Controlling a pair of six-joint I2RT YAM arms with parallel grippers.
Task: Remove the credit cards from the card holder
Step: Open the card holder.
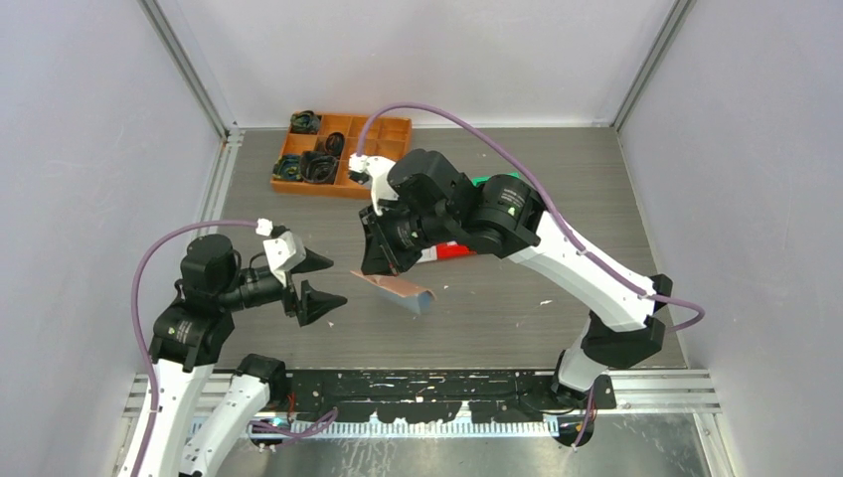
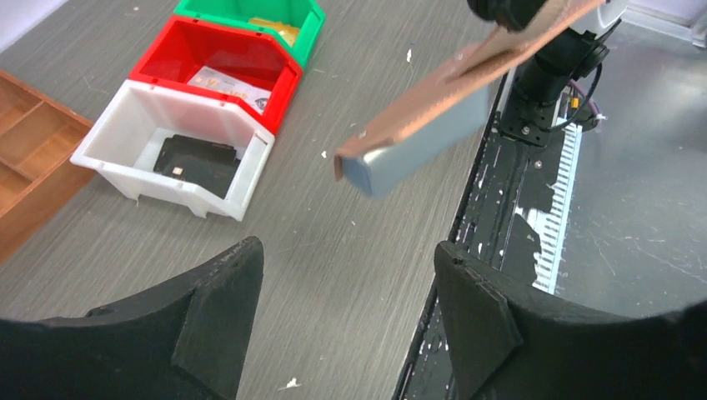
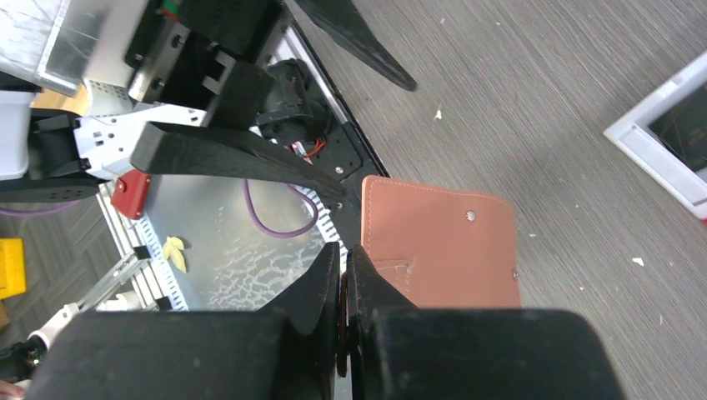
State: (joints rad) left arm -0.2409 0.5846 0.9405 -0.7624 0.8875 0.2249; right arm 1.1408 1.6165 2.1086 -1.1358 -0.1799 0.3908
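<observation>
The salmon-pink card holder (image 1: 396,286) hangs in the air, tilted, above the middle of the table. My right gripper (image 1: 383,260) is shut on its upper edge. In the right wrist view the holder's leather flap (image 3: 442,242) with its snaps lies just beyond the closed fingers (image 3: 343,250). In the left wrist view the holder (image 2: 450,92) slopes down to a bluish plastic sleeve end (image 2: 408,158). No separate credit card shows in it. My left gripper (image 1: 318,281) is open and empty, just left of the holder, its fingers (image 2: 350,250) wide apart above the table.
A white bin (image 2: 117,142) holds a black item (image 2: 196,162). A red bin (image 2: 167,50) holds a pale card-like piece (image 2: 229,83). A green bin (image 2: 308,17) holds a yellow-tan item. An orange compartment tray (image 1: 343,149) stands at the back left.
</observation>
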